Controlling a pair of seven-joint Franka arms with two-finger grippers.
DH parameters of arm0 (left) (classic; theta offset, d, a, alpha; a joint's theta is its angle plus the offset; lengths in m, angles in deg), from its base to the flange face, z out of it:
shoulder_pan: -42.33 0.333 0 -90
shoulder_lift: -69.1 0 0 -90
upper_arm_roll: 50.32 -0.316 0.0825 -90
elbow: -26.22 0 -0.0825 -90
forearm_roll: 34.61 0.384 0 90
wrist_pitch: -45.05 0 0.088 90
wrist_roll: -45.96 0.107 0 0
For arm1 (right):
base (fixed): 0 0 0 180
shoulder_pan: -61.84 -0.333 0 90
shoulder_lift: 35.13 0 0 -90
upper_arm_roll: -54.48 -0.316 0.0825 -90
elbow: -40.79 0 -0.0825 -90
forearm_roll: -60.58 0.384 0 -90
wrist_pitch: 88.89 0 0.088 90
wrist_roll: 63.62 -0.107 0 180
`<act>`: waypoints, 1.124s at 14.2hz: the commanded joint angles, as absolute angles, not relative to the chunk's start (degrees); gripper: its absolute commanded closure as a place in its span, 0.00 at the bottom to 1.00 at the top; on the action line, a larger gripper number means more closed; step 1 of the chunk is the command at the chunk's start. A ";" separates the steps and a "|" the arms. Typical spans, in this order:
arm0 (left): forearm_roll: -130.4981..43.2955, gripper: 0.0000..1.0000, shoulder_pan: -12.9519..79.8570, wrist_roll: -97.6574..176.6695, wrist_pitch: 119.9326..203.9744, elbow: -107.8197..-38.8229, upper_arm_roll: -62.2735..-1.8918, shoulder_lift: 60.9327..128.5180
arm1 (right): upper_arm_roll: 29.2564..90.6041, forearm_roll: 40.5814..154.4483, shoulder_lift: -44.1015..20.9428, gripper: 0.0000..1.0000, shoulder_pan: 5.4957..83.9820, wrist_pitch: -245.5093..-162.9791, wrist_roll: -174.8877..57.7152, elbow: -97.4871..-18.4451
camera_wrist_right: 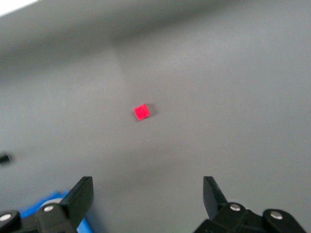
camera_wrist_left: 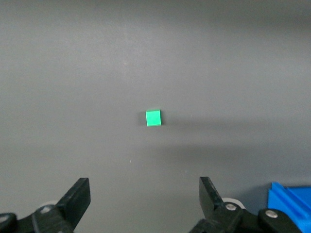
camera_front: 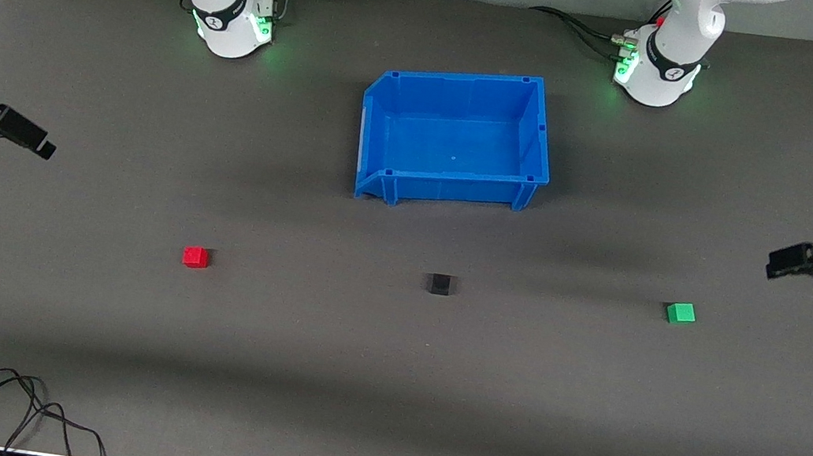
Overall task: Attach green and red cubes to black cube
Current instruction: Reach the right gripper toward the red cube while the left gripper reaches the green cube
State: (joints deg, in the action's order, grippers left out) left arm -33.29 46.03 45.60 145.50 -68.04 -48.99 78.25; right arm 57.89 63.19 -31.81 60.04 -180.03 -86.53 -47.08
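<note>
On the table: the red cube (camera_front: 195, 256), the black cube (camera_front: 440, 284) and the green cube (camera_front: 680, 313) lie in one row, well apart; the black one is between the other two, nearer to the front camera than the blue bin (camera_front: 538, 139).
Step in hand: I judge it is the very start; no cube is gripped or joined yet.
Left pincer (camera_front: 775, 262): spread, empty, up over the table near the green cube (camera_wrist_left: 153, 118).
Right pincer (camera_front: 42, 147): spread, empty, up over the table near the red cube (camera_wrist_right: 141, 112).
Next move: I think each pincer must come down over its cube, close, then carry it to the black cube.
Hard to see: both arms are cut off at the front view's edges; the right wrist view is blurred.
</note>
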 commanded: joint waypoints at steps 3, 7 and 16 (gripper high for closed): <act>-33.20 0.00 46.37 43.32 158.39 -74.22 -48.74 84.56 | 57.47 64.61 -26.96 0.00 59.20 -178.80 -121.39 -42.00; -33.20 0.01 46.19 43.23 168.09 -76.00 -48.74 93.61 | 57.64 69.62 -24.24 0.00 59.46 -178.71 -141.70 -42.61; -34.26 0.02 46.37 37.09 171.88 -77.41 -48.74 100.39 | 58.52 81.66 -20.89 0.00 60.70 -193.26 -143.87 -58.49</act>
State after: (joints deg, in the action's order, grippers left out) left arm -34.00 46.22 40.14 172.59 -76.88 -48.83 101.24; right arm 58.37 79.21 -19.74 61.30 -186.85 -144.06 -52.11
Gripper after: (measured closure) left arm 0.018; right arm 0.000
